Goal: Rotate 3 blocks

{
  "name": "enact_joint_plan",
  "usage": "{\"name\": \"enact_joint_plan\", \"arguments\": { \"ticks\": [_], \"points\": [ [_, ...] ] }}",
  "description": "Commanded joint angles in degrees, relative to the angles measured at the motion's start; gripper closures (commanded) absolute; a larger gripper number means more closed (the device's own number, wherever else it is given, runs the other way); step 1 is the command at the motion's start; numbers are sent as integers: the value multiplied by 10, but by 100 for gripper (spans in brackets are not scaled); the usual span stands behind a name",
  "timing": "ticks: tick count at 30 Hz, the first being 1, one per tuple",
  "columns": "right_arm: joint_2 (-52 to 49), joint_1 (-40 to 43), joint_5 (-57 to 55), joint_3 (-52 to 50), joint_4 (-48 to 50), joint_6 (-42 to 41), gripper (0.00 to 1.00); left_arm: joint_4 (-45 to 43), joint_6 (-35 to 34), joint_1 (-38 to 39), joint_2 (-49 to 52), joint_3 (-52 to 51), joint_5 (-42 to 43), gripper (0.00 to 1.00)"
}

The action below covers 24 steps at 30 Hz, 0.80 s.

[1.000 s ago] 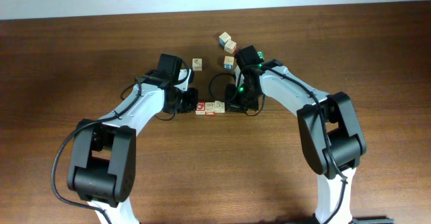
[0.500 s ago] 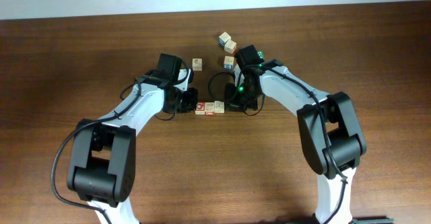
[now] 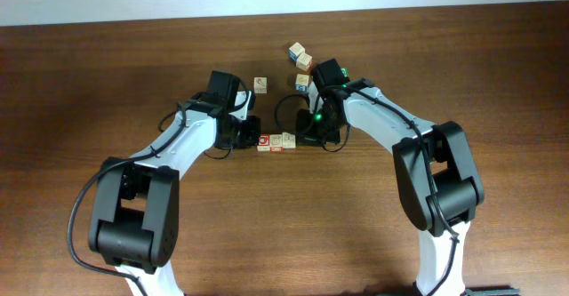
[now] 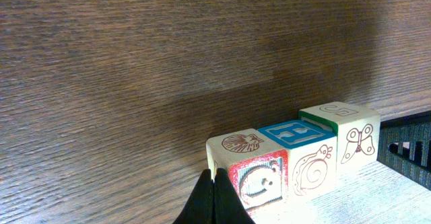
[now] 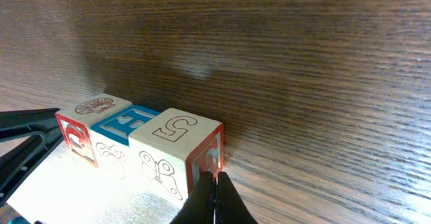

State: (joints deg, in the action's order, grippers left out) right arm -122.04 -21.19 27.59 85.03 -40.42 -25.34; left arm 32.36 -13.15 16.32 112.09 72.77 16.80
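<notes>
Three touching blocks (image 4: 296, 133) show a 5 and blue H.

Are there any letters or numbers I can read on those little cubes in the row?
"5": top of the butterfly block.
"E" or "H", blue, unsure which: top of the middle block.
Red-framed sign on the shell block: not legible.
Loose blocks farther back: too small to read.

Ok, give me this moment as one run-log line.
left gripper: shut, at red-faced end of row | right gripper: shut, at opposite end | blocks: three flush in one row | held: nothing
</notes>
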Motion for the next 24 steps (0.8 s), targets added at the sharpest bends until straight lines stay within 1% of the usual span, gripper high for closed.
{"name": "enact_joint_plan", "arguments": {
  "ticks": [1,13,24],
  "points": [
    [28,-19,22,-4,9,14,96,1,-5,2,5,10,10,100],
    [40,-39,12,-4,14,26,95,1,-6,2,5,10,10,100],
    [53,-41,7,-2,14,29,96,1,-6,2,5,10,10,100]
  ]
}}
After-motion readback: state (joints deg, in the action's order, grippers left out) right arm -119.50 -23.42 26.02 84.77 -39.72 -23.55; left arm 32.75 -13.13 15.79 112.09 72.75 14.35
